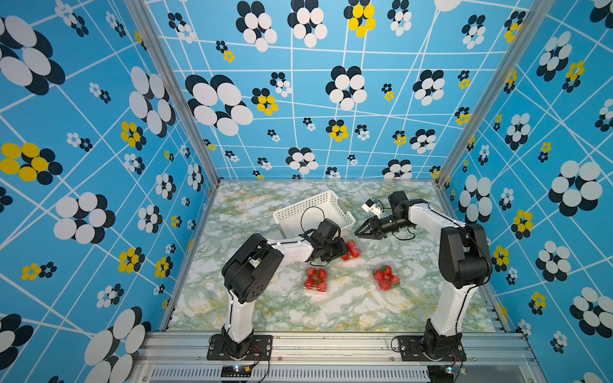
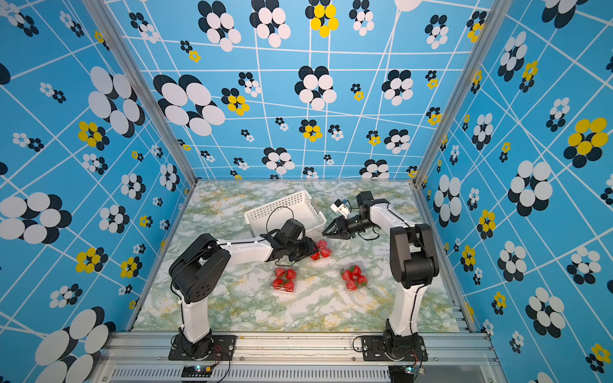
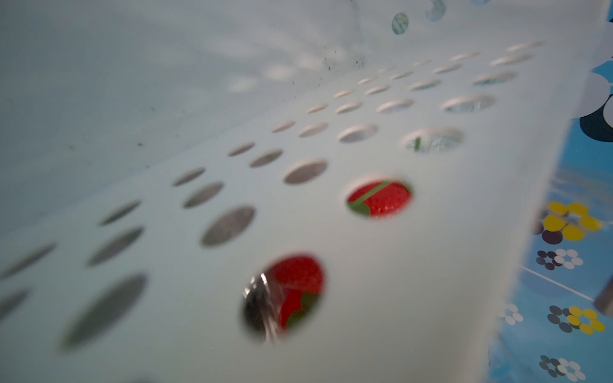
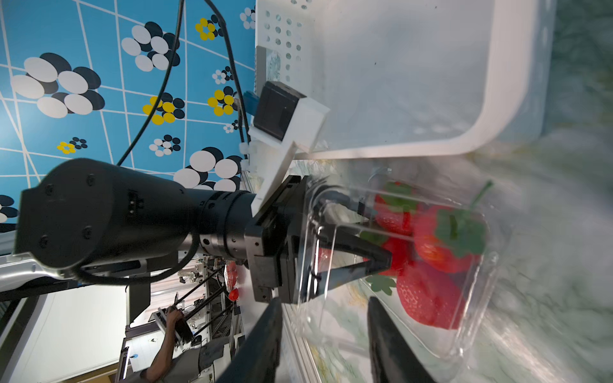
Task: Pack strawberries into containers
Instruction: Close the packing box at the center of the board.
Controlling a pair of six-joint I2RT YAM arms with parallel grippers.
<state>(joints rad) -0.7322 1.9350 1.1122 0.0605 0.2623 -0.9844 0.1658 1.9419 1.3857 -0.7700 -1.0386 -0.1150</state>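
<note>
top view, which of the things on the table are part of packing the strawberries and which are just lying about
Part of the job:
- strawberries
- three clear containers, all holding berries
- left hand, at the container nearest the basket
- right hand, open

Just lying about:
- white perforated basket, no berries showing in it

A white perforated basket [image 1: 308, 202] sits on the green-veined marble tabletop [image 1: 298, 308] near the back wall.
</note>
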